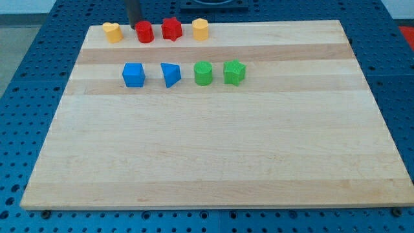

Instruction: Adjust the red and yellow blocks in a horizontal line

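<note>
The wooden desk (213,149) is filling most of the view, lying on a blue perforated base (39,58) that is showing around its edges.

My rod (134,11) is coming down from the view's top, just left of the red row, and my tip (134,26) is sitting at the desk's far edge, between the yellow block on the left and the red cylinder, seemingly touching or just beside the cylinder's upper left; the overlap is making contact hard to judge. There is no claw on this arm, so I cannot tell any spread or pinch state: the rod simply ends in the tip.

Along the view's top, four blocks are lining up in a near-horizontal row. From left to right: a yellow block (112,32) with a rounded, heart-like outline, a red cylinder (145,32), a red star-shaped block (171,29), and a yellow hexagonal block (200,29). The two red ones are sitting near each other in the middle, with the yellow ones flanking them, each apart from its neighbour.

Below them, a second row is running parallel: a blue cube (133,74), a blue wedge-like block (171,74), a green cylinder (203,73), and a green star-shaped block (234,72), all standing apart from one another and well clear of the tip.
</note>
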